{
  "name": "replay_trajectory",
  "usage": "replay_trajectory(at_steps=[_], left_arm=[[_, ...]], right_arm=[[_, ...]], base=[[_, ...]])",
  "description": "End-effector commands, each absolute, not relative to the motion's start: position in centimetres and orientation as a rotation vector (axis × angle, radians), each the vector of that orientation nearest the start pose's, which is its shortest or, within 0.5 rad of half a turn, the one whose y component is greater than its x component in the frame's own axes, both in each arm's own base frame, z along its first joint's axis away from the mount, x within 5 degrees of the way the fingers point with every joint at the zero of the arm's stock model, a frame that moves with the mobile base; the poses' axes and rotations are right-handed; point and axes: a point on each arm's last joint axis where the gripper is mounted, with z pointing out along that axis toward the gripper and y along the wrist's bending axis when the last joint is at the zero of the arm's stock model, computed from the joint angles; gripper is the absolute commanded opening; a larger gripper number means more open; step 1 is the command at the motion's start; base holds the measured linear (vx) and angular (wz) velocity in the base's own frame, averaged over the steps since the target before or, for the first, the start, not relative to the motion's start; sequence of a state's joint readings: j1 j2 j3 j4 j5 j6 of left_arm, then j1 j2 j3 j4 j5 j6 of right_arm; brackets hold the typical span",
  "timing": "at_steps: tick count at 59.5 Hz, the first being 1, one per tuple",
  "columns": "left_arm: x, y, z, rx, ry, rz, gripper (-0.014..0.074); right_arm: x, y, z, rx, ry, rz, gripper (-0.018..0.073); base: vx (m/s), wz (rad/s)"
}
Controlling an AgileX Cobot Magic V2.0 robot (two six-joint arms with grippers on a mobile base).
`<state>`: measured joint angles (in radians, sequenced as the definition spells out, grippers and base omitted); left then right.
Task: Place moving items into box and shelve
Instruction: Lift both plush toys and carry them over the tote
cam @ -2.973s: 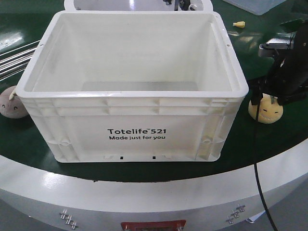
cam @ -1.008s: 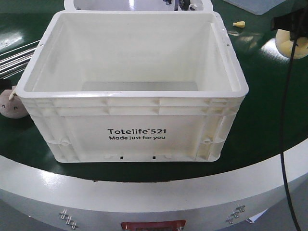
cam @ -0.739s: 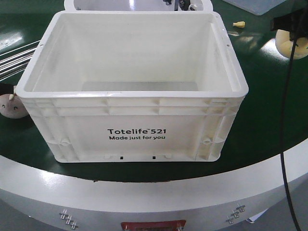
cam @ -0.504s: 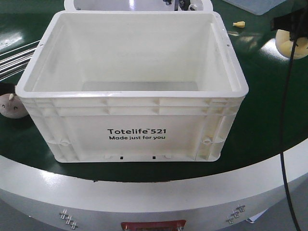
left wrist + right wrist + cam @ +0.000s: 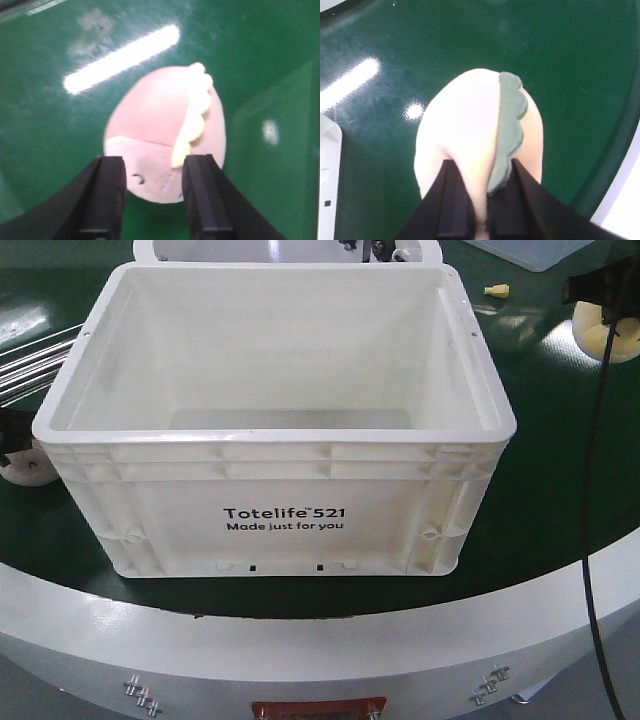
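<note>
The white ribbed box (image 5: 285,515), printed "Totelife 521", stands empty in the middle of the green table. The greyish-pink plush (image 5: 160,135) lies on the table by the box's left side (image 5: 22,470). My left gripper (image 5: 154,167) is open, its black fingers (image 5: 107,195) straddling the plush's face end; in the front view only its tip shows at the left edge (image 5: 6,435). My right gripper (image 5: 480,175) is shut on the pale yellow plush (image 5: 465,130) with the green leaf, held above the table right of the box (image 5: 603,332).
Metal rods (image 5: 30,355) lie at the left behind the plush. A small yellow object (image 5: 496,288) lies beyond the box's right corner. A blue bin (image 5: 540,250) and another white container (image 5: 150,250) stand at the back. A black cable (image 5: 590,490) hangs on the right.
My right gripper has lifted the yellow plush from beside the box's front right up to the far right. My left gripper has come in over the greyish-pink plush.
</note>
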<state>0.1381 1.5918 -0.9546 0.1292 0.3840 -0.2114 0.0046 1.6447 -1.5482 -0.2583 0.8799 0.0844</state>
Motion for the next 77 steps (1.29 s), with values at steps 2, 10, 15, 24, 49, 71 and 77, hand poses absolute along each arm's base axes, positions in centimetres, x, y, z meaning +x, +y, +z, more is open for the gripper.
replay_trajectory(at_steps=[2, 10, 15, 24, 49, 71, 77], left_arm=[[33.1, 4.7, 23.8, -0.267, 2.356, 0.045, 0.0409], [33.8, 4.7, 22.6, -0.268, 2.368, 0.039, 0.0409], [34.2, 4.8, 21.7, -0.258, 2.382, 0.045, 0.0409], [34.9, 4.9, 19.7, -0.242, 2.422, 0.056, 0.0409], [35.2, 4.9, 16.2, -0.259, 2.546, 0.052, -0.0026], [34.8, 4.9, 20.0, -0.246, 2.41, 0.053, -0.0022], [34.5, 4.8, 22.4, -0.237, 2.316, 0.052, -0.0022]], right_arm=[[36.1, -1.9, 38.5, -0.027, 2.299, -0.297, -0.0016], [36.1, -1.9, 38.5, -0.027, 2.299, -0.297, -0.0016], [36.1, -1.9, 38.5, -0.027, 2.299, -0.297, -0.0016], [36.0, -1.9, 38.5, -0.026, 2.304, -0.298, -0.0016], [36.0, -1.9, 38.5, -0.026, 2.303, -0.299, -0.0016], [36.0, -1.9, 38.5, -0.027, 2.303, -0.299, -0.0016], [36.1, -1.8, 38.6, -0.027, 2.297, -0.296, -0.0016]], base=[[0.0, 0.0], [0.0, 0.0], [0.0, 0.0], [0.0, 0.0], [0.0, 0.0], [0.0, 0.0], [0.0, 0.0]])
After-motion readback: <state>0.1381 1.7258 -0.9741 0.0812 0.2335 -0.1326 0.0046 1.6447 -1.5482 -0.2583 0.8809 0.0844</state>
